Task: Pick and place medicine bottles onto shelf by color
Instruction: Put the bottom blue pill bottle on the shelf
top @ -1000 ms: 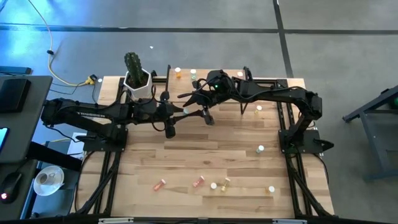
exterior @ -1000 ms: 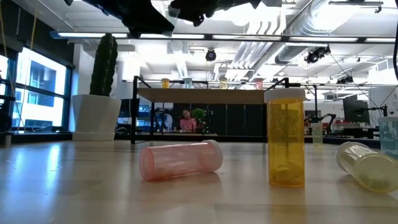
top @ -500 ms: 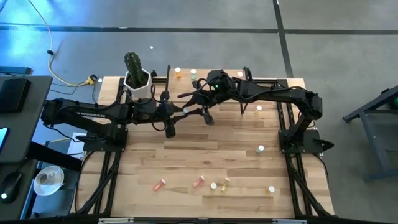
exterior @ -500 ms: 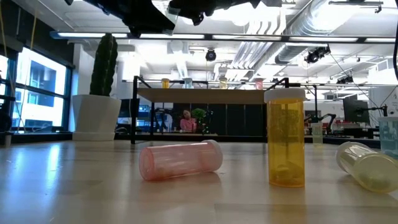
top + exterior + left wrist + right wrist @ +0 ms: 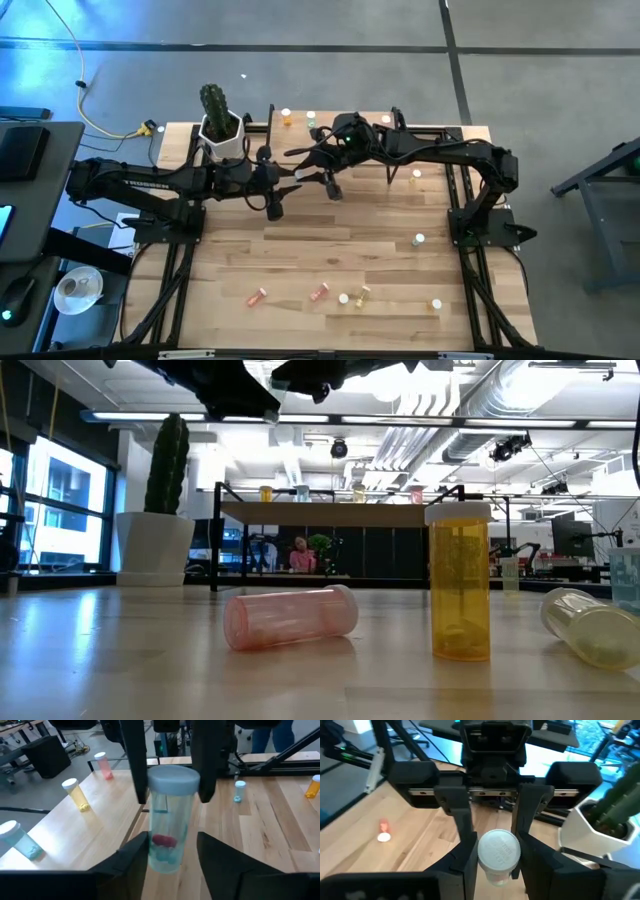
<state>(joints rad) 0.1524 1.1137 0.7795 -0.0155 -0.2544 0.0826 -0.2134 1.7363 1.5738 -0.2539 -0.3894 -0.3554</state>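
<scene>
A pale blue-green medicine bottle (image 5: 169, 820) with a white cap hangs in the air between my two grippers, above the table's far middle (image 5: 298, 174). My right gripper (image 5: 495, 857) is shut on it. My left gripper (image 5: 170, 847) faces it from the table's left and stands open, one finger on either side of the bottle's base end. The shelf (image 5: 100, 805) stands at the far edge and carries a pink bottle (image 5: 102, 765), a yellow one (image 5: 75, 792) and a pale blue one (image 5: 17, 837), all upright. My right gripper pinches the bottle's cap end (image 5: 172, 777) between its two fingers (image 5: 137, 770), one on each side of the cap. The fingers come nearly level from the table's right and lie along the bottle. The cap (image 5: 499, 851) faces the right wrist, and the bottle hangs clear of the table.
Loose bottles lie near the front edge, among them two red-pink ones (image 5: 258, 296) (image 5: 319, 292) and a yellow one (image 5: 362, 293). Others stand at the right (image 5: 419, 240) (image 5: 416, 176). A cactus in a white pot (image 5: 220, 125) stands at the far left, beside the shelf.
</scene>
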